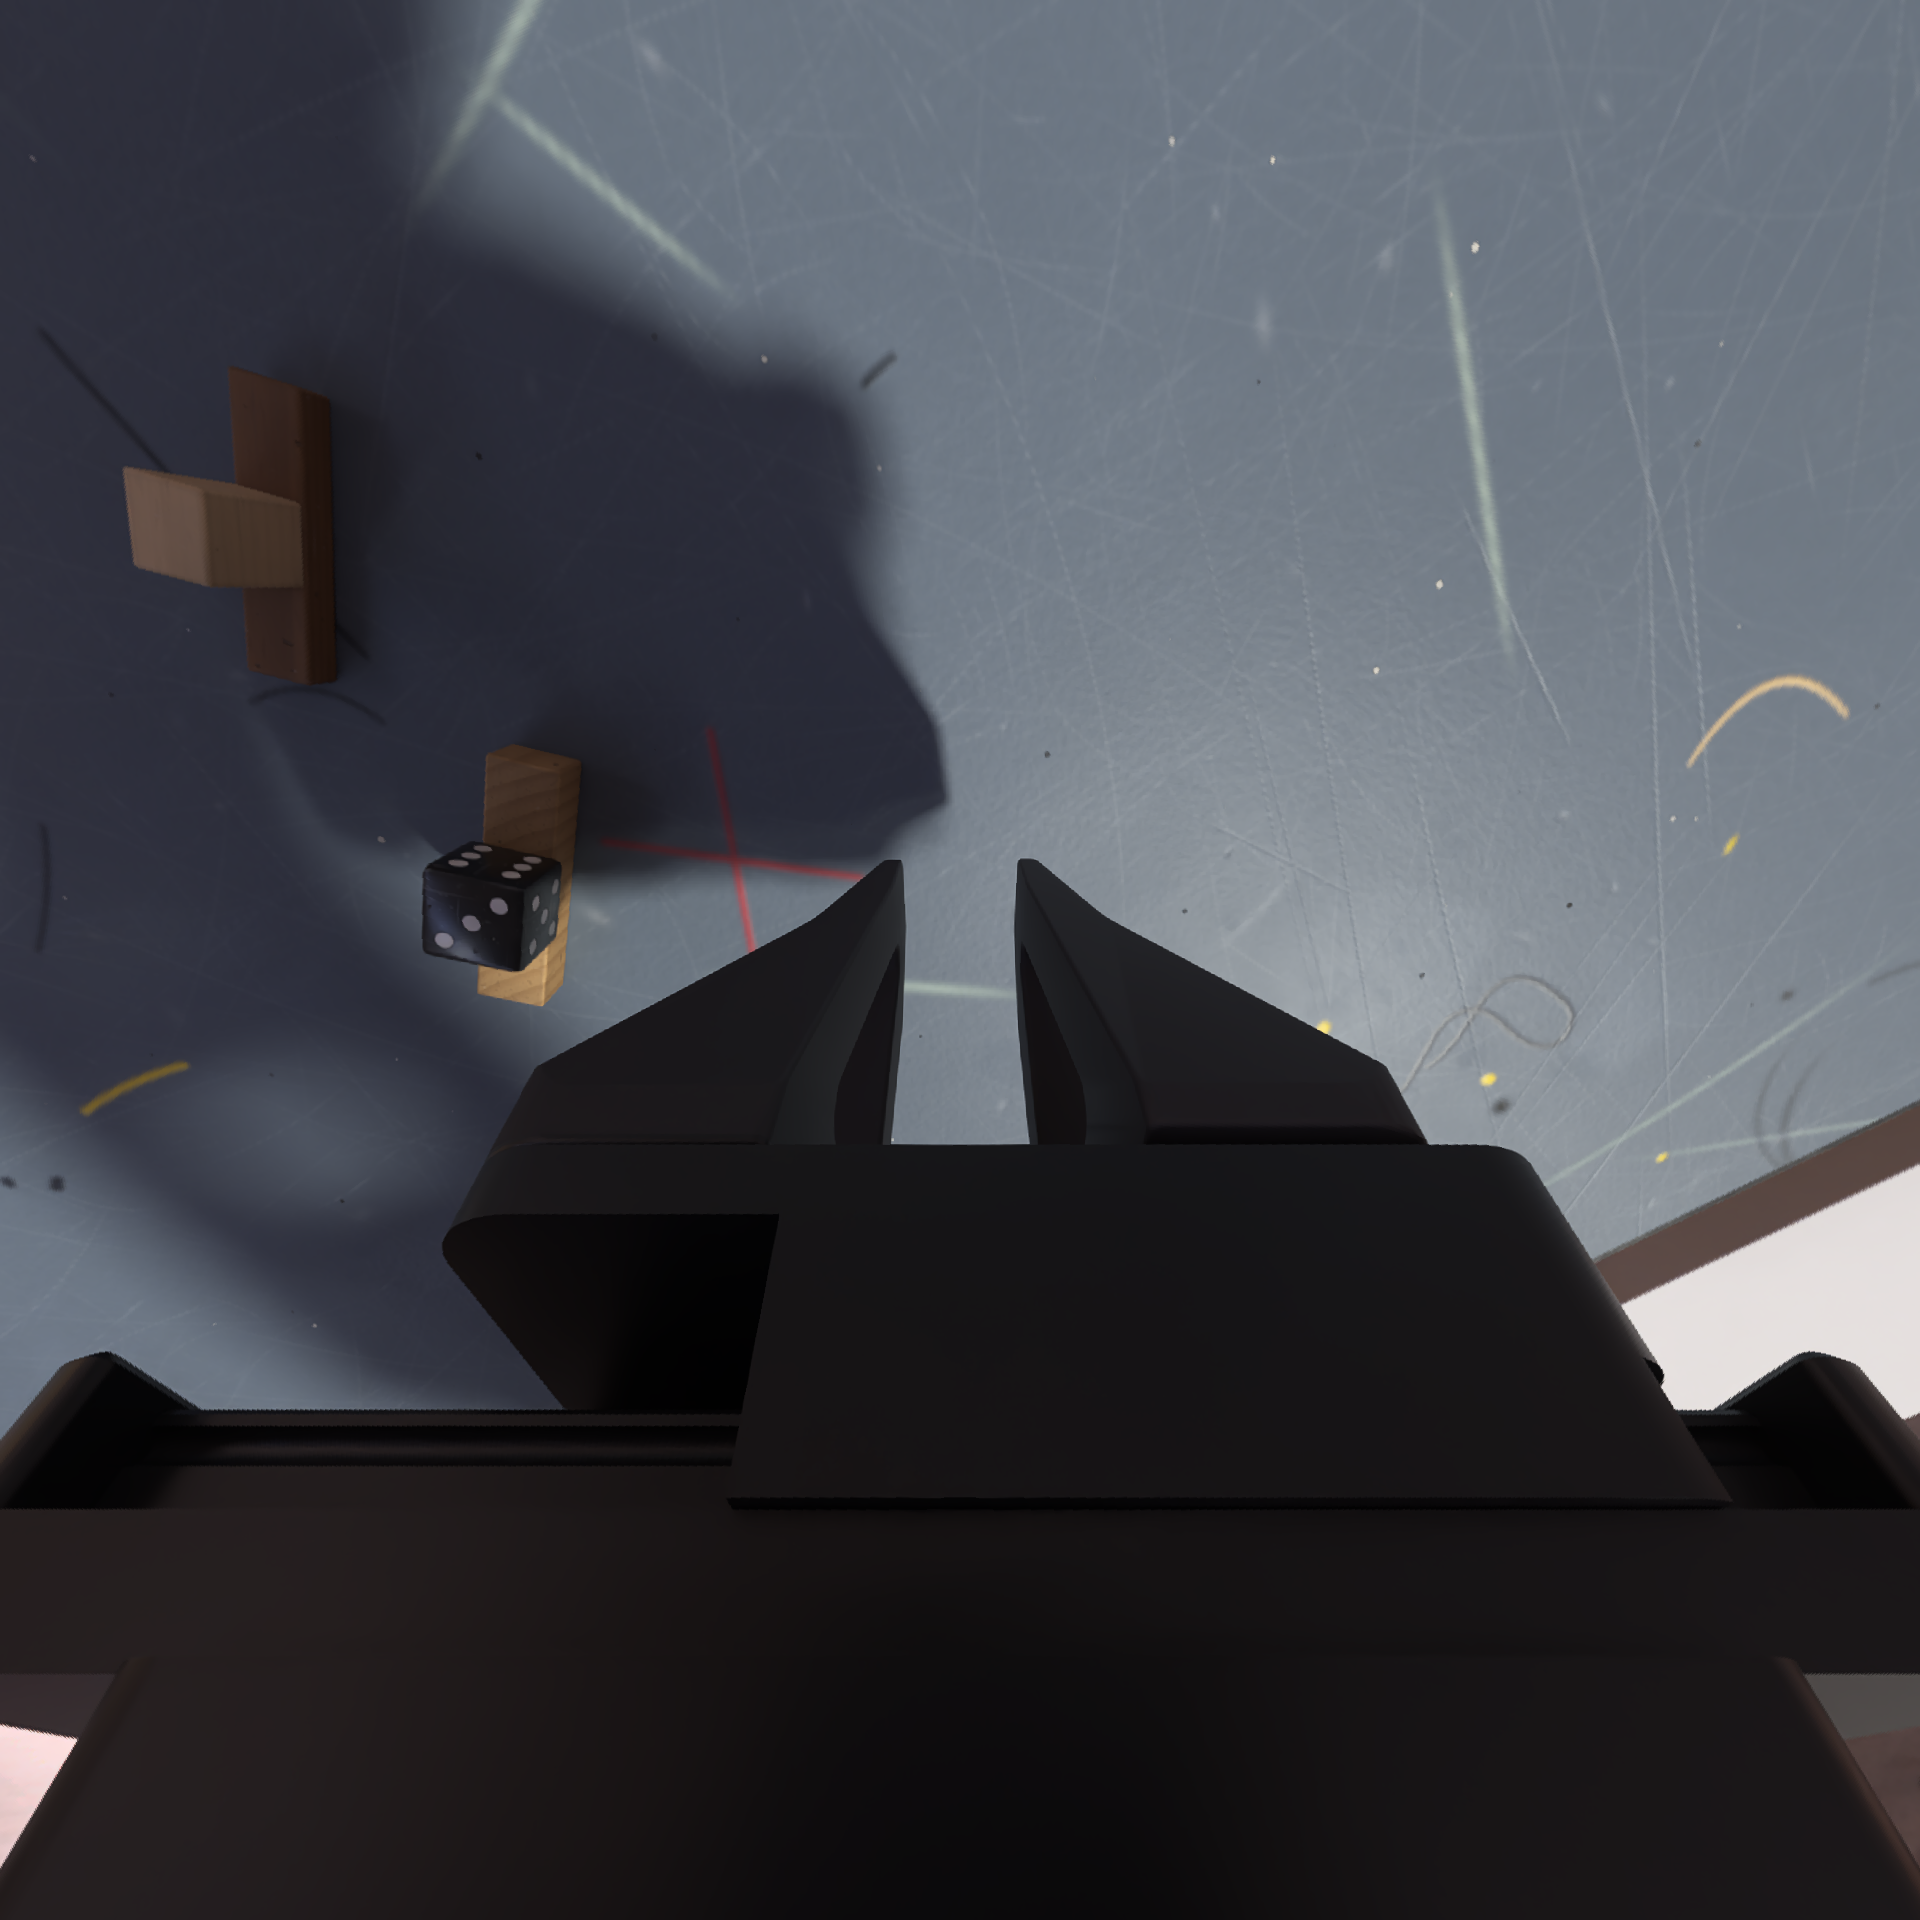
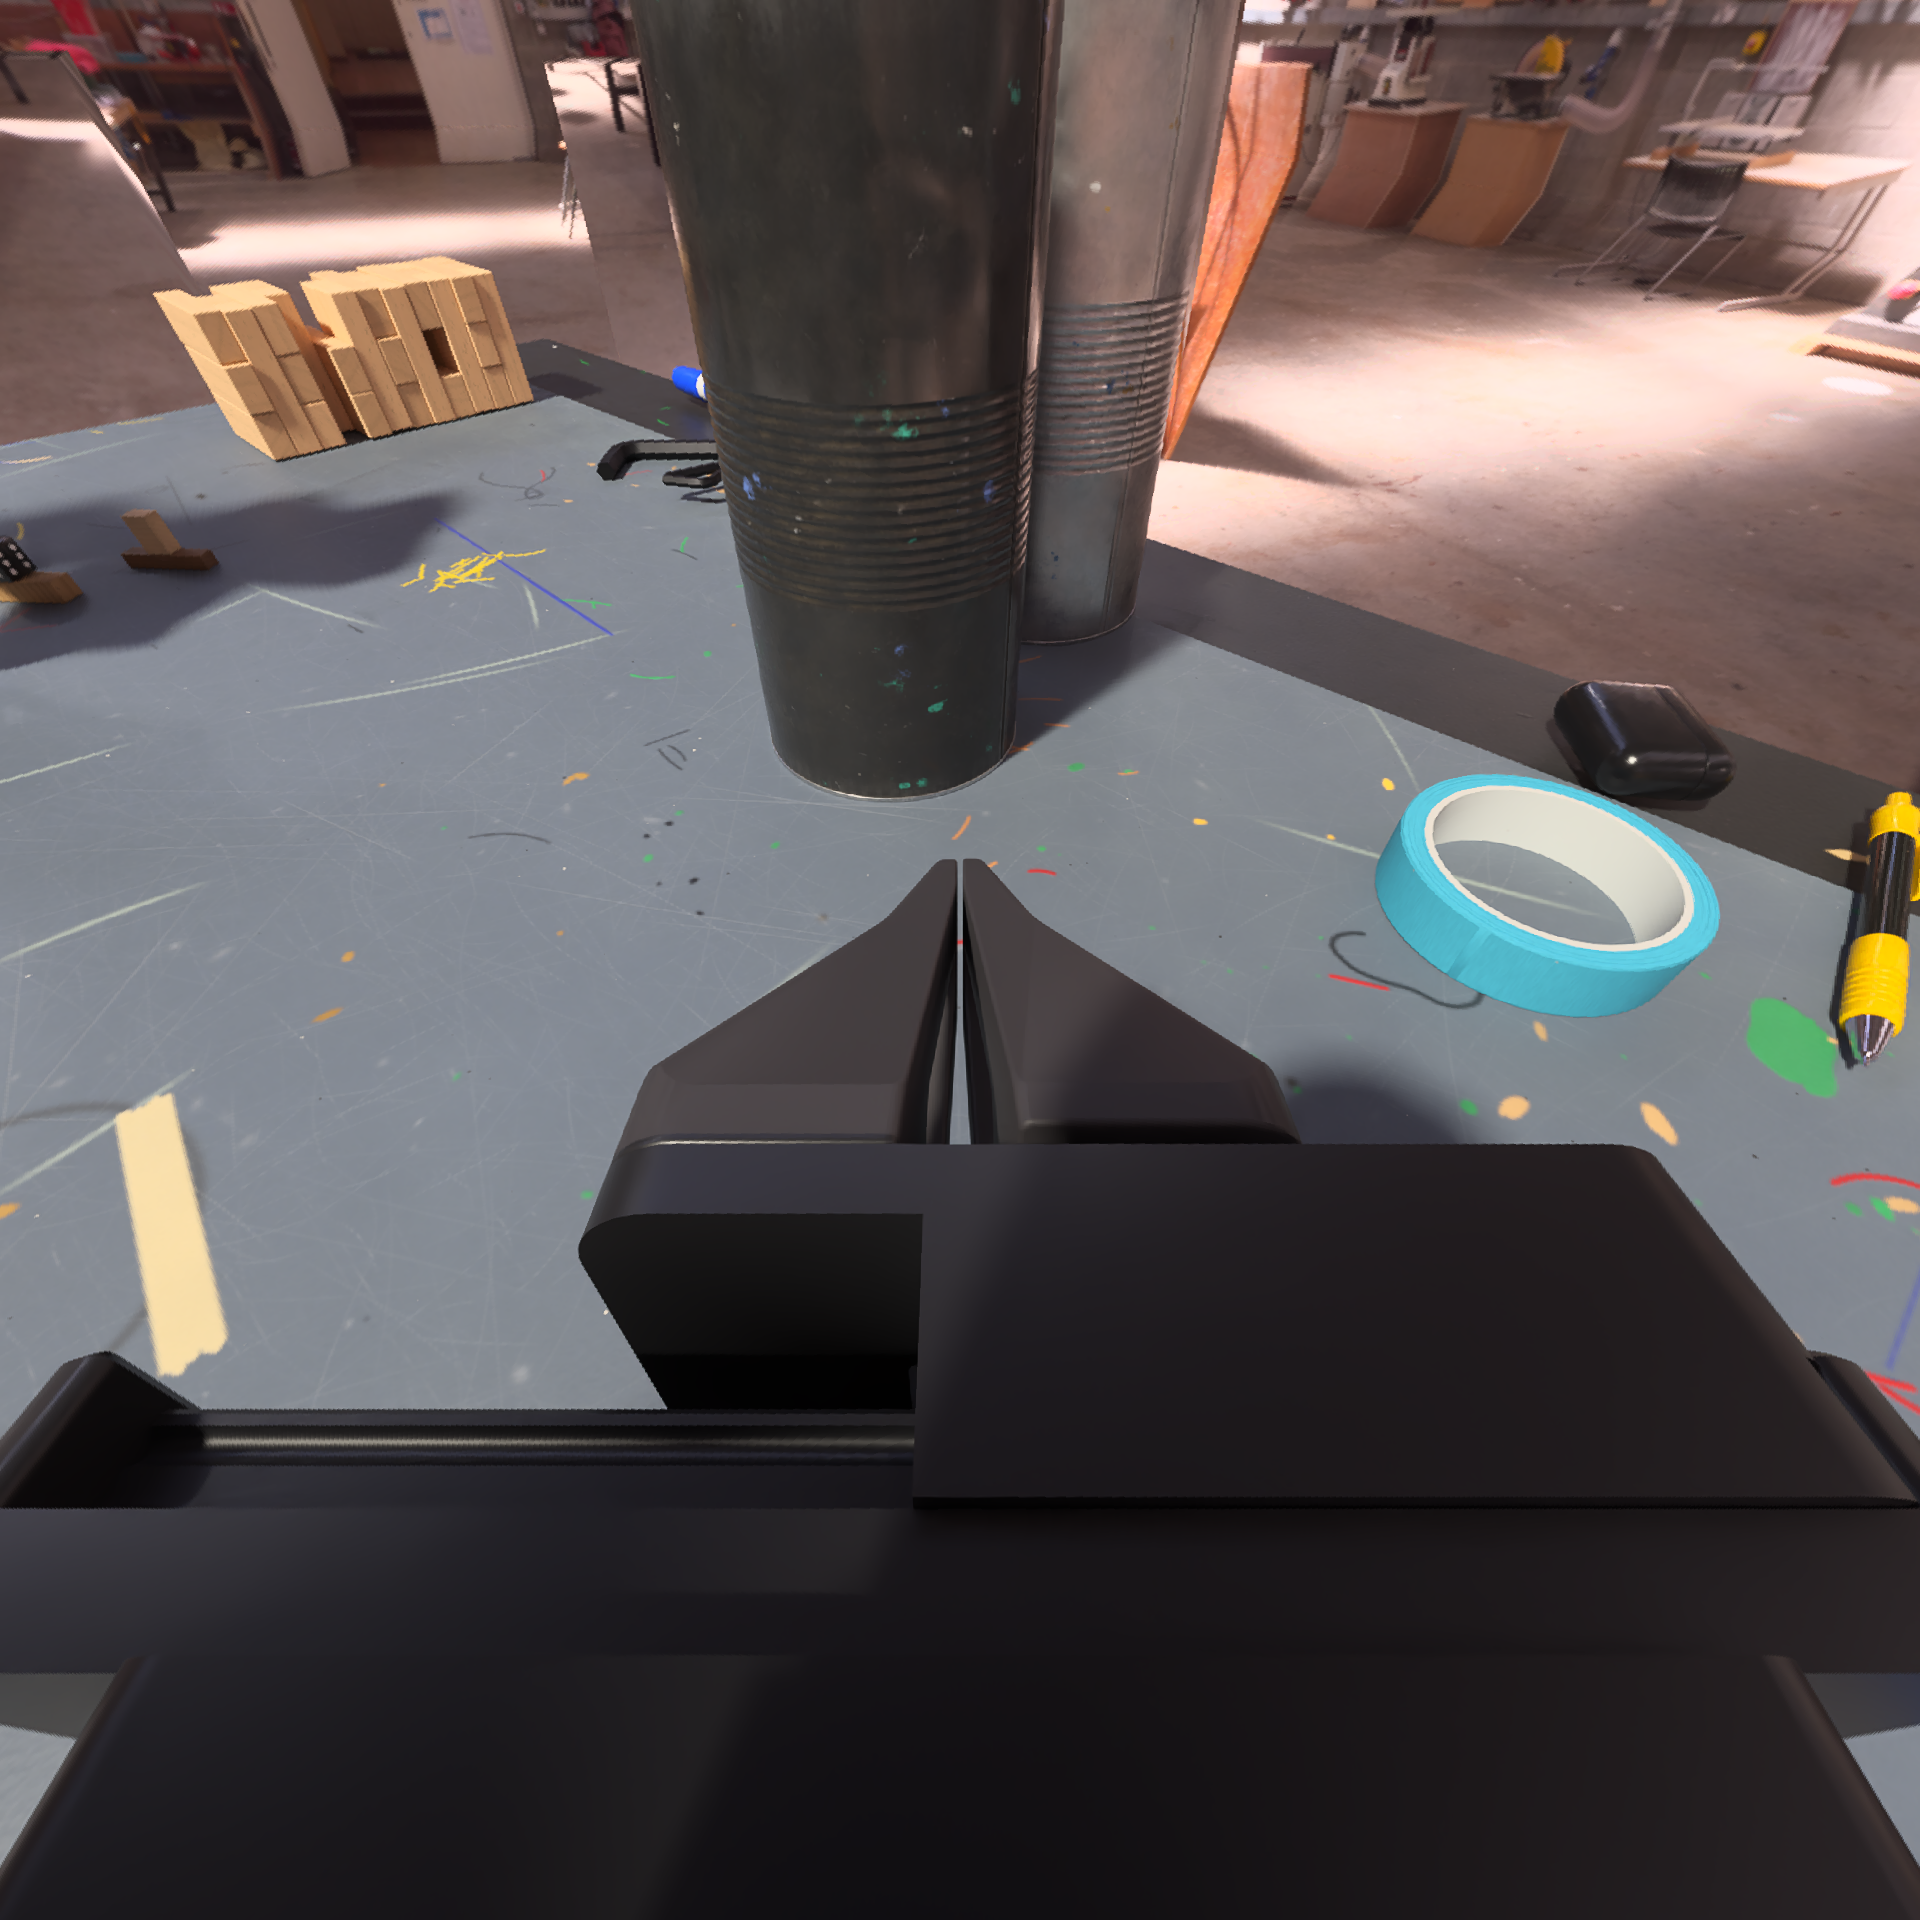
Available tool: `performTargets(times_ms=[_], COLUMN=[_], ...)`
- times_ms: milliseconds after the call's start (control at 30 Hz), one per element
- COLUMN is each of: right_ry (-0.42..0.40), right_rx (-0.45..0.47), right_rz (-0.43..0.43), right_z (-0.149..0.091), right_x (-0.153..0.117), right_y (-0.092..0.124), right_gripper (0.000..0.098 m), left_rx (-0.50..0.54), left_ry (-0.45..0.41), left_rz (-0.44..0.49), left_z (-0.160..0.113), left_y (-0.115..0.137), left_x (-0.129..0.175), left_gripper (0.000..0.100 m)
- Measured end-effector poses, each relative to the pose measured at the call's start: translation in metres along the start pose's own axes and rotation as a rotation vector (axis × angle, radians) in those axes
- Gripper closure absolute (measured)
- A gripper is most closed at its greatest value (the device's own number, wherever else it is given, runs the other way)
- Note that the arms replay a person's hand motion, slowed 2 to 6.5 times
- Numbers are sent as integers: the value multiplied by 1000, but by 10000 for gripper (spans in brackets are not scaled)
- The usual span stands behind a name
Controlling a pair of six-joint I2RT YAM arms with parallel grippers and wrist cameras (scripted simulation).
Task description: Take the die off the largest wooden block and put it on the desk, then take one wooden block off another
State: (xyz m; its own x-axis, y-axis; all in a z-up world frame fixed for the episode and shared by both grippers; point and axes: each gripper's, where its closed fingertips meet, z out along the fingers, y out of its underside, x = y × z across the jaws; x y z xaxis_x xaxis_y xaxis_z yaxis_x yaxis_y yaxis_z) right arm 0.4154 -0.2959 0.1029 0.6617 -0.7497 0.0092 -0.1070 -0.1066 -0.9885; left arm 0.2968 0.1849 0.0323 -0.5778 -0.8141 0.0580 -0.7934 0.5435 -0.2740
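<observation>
Left gripper (image 1: 959,868): fingers parted a little, holding nothing, above bare desk (image 1: 1247,520).
Right gripper (image 2: 959,864): fingers pressed together, empty, low over the desk.
Die (image 1: 490,905): black, on the light block (image 1: 532,800), left of the left gripper.
Pale block (image 1: 213,527): on the dark block (image 1: 283,436), apparently crosswise, beyond the die.
Cans (image 2: 862,416): two, ahead of the right gripper.
Tape (image 2: 1546,894): blue roll, right; pen (image 2: 1881,935) beside it.
</observation>
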Motion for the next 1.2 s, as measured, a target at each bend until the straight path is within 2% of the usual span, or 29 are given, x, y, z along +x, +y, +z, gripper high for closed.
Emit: performTargets(times_ms=[267, 733, 967, 1200], right_ry=[-7, -14, -13, -15], right_rx=[-10, -31, -40, -50], right_rz=[1, -8, -14, -16], right_z=[1, 4, 4, 5], right_x=[-2, -6, -7, -8], right_y=[3, 8, 10, 13], right_gripper=[970, 970, 970, 970], left_rx=[19, 114, 92, -8], left_ry=[-21, -222, -208, -171], left_rz=[7, -62, 6, 138], left_z=[-18, -39, -31, -18], left_y=[4, -9, -11, -6], left_x=[-5, -65, -79, -82], left_gripper=[788, 753, 748, 764])
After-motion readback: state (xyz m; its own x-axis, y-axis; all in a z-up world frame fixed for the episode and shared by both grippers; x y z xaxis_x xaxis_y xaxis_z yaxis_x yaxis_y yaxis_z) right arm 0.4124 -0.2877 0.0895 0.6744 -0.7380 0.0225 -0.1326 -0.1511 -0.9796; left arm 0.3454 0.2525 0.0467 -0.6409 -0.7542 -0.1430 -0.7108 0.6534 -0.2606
